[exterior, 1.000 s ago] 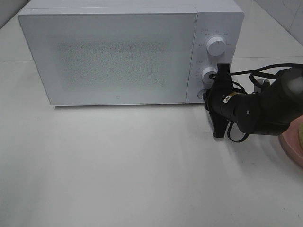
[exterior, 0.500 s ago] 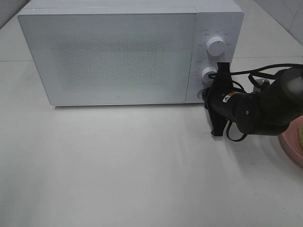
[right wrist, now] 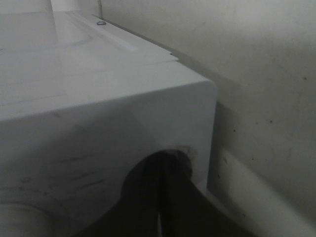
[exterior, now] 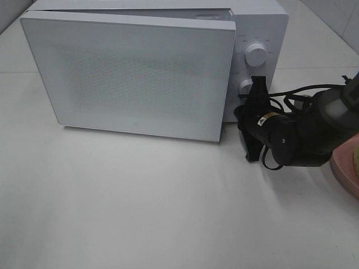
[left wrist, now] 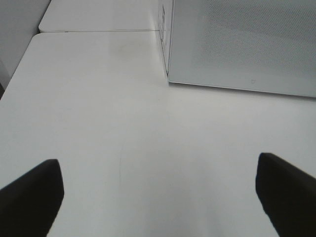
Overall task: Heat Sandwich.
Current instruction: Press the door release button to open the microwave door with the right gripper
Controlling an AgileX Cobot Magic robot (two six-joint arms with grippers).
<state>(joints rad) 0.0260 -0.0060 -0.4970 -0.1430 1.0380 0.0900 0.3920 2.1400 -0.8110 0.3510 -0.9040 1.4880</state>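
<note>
Right pincer [exterior: 242,112]: jaws closed on nothing, tips pressed against the lower corner of the control panel [exterior: 276,73] of a white microwave [exterior: 258,7]. In the right wrist view the dark tips [right wrist: 163,170] meet a round recess at that corner. Door [exterior: 134,73]: ajar, its free edge swung out just beside this pincer. Upper dial [exterior: 257,54] and lower dial [exterior: 245,86]: on the panel just past the pincer, the lower one partly hidden by it. Sandwich [exterior: 354,157]: behind the right arm, well apart from the pincer's tips, on a pink plate [exterior: 342,171] cut off by the frame edge. Left pincer [left wrist: 158,165]: jaws wide open and empty over the bare white surface [left wrist: 98,123], with the microwave's corner ahead of it.
</note>
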